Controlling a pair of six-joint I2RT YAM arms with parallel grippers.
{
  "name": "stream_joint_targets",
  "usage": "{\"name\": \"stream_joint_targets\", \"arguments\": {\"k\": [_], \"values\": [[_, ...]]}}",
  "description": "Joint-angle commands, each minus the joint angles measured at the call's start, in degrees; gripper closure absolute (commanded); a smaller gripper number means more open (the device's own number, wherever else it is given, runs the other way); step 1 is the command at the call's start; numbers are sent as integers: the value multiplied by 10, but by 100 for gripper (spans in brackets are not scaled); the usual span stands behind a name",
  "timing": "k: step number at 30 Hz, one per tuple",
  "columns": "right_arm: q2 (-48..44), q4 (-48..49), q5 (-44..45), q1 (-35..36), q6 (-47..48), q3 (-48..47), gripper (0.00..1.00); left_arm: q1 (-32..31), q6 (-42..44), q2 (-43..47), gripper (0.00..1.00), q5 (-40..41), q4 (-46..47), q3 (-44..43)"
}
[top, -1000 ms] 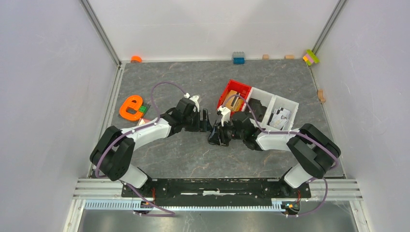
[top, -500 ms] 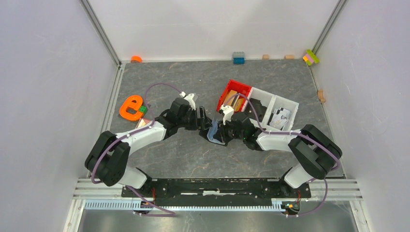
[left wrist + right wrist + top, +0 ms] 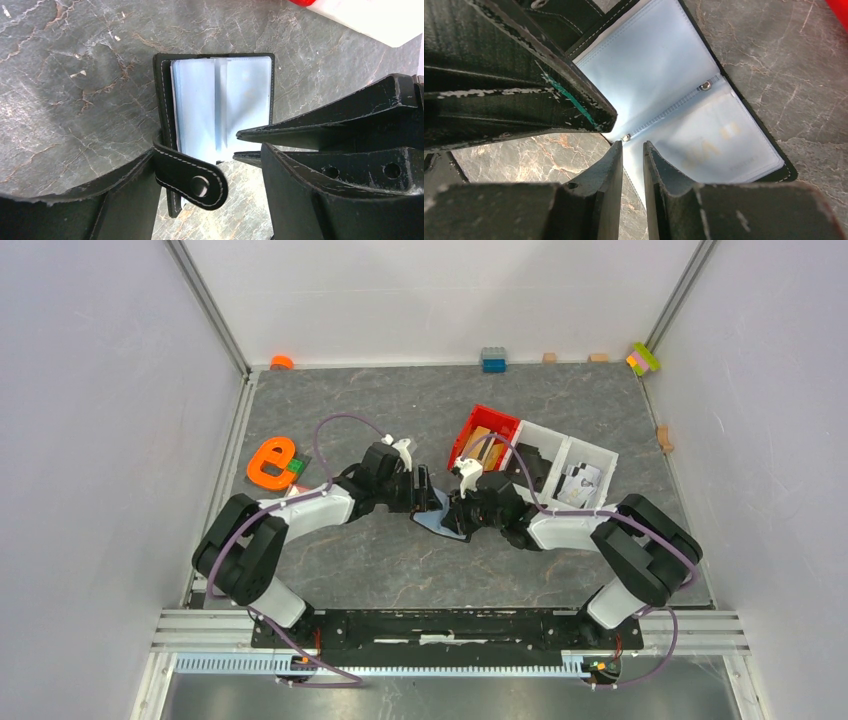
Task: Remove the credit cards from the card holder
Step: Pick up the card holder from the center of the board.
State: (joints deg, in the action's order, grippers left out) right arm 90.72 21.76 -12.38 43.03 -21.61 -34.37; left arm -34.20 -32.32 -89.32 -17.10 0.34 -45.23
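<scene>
two grips on the open card holder (image 3: 436, 516), midway between the left and right edges of the counter (image 3: 380, 570).
it lies spread, pale blue sleeves up, just on the near side of the red bin (image 3: 497, 412). right fingers (image 3: 599, 190) are pinched almost together on a sleeve edge; left fingers (image 3: 100, 200) stand wide apart around its lower edge, the snap strap (image 3: 192, 175) draped over one.

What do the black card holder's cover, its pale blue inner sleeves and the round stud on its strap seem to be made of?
Black card holder cover: matte leather or imitation, going by its stitched edges. Pale blue inner sleeves: translucent soft plastic, glossy. Round strap stud: probably dark metal, dull sheen.
</scene>
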Motion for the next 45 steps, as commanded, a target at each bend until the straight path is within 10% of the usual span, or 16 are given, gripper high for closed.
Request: {"name": "stream_joint_targets", "arguments": {"k": [1, 15, 21, 28, 34, 45], "values": [[-19, 13, 23, 0, 8, -12, 74, 1, 0, 4, 27, 2, -15, -23], [-158, 24, 113, -13, 10, 60, 74, 3, -10, -37, 61, -34, -6, -35], [-162, 14, 108, -25, -1, 61, 74, 8, -14, -43, 97, -73, 24, -34], [-219, 3, 80, -44, -6, 75, 59, 9, -21, 27, 98, -93, 101, 11], [-312, 29, 94, -57, -17, 126, 17, 9, -35, 145, 98, -89, 210, 88], [-434, 43, 154, -72, -36, 178, 14, 8, -59, 336, 98, -57, 370, 210]]}}
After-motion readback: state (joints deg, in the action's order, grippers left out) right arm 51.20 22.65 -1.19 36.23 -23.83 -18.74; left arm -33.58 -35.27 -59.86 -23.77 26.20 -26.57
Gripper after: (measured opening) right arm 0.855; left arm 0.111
